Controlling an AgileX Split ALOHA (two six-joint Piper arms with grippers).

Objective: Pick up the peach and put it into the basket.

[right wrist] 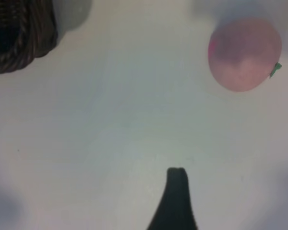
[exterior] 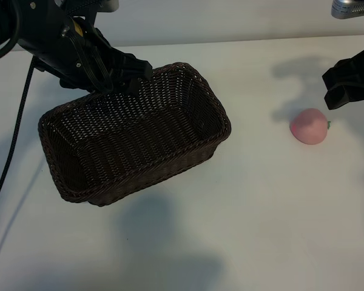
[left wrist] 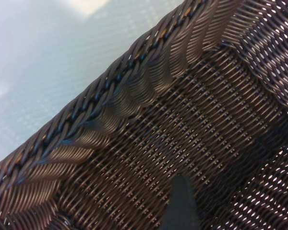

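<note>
The reach for the peach (exterior: 310, 126) is in hand: it lies on the white bench (exterior: 255, 230), well apart from the basket (exterior: 188, 162). The right gripper (exterior: 346, 91) hovers just beside it, jaws closed and empty; next it must open, descend over the fruit and close. The left gripper (exterior: 124, 76), jaws closed, holds the basket's far rim.

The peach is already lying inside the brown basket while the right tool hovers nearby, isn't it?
Not quite. The peach lies on the white table, well apart from the brown basket, as the exterior view shows. The right tool does hover nearby.
</note>
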